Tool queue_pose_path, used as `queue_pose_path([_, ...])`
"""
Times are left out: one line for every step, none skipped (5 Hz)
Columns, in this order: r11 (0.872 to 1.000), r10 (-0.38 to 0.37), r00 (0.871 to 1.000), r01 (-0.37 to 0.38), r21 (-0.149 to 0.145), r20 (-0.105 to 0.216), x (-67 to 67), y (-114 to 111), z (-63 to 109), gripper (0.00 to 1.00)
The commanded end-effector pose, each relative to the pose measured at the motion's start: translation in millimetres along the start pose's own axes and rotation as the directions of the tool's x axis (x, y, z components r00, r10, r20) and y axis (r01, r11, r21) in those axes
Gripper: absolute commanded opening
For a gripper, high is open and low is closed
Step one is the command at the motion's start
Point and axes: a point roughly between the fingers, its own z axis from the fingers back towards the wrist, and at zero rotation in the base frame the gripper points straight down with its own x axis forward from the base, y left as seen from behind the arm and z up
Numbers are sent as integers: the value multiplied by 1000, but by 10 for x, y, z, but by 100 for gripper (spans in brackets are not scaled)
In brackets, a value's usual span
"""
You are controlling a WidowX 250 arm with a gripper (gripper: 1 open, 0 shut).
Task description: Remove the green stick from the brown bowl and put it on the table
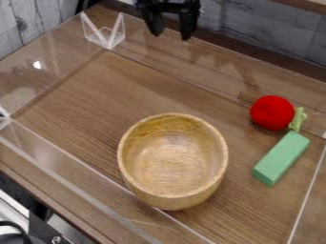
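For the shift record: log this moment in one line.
gripper: open, empty, at far edge | green stick: on table, right of brown bowl | bowl: empty | task: looks done
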Motion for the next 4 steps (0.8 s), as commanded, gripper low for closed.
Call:
queue_pose_path([999,13,993,-17,35,113,147,-56,389,100])
queue_pose_path([997,49,993,-55,51,109,142,32,276,100])
queue_pose_path([994,77,992,-84,67,103,93,112,166,100])
queue_pose_path([995,70,992,-77,69,101,58,67,86,100])
